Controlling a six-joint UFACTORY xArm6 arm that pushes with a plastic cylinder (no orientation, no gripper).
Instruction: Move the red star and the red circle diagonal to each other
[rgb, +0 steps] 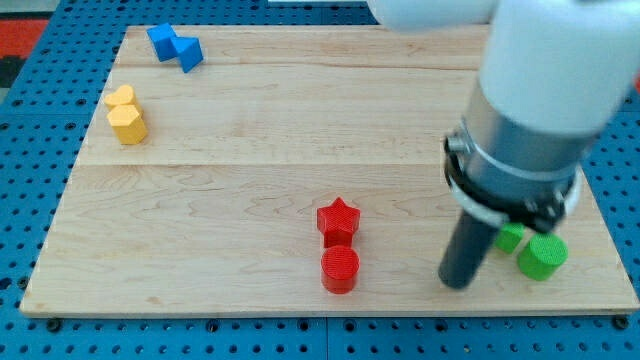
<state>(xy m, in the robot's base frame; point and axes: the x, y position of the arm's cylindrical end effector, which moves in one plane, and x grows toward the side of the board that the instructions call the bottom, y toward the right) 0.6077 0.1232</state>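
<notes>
The red star (338, 220) lies on the wooden board (300, 130) at the lower middle. The red circle (340, 269) sits directly below it, touching or nearly touching. My tip (457, 284) is down on the board to the right of the red circle, well apart from it. The dark rod rises from the tip into the big grey and white arm that fills the view's upper right.
A green circle (542, 256) and another green block (510, 238), partly hidden by the rod, lie just right of my tip. Two yellow blocks (126, 115) sit at the left. Two blue blocks (174, 46) sit at the top left.
</notes>
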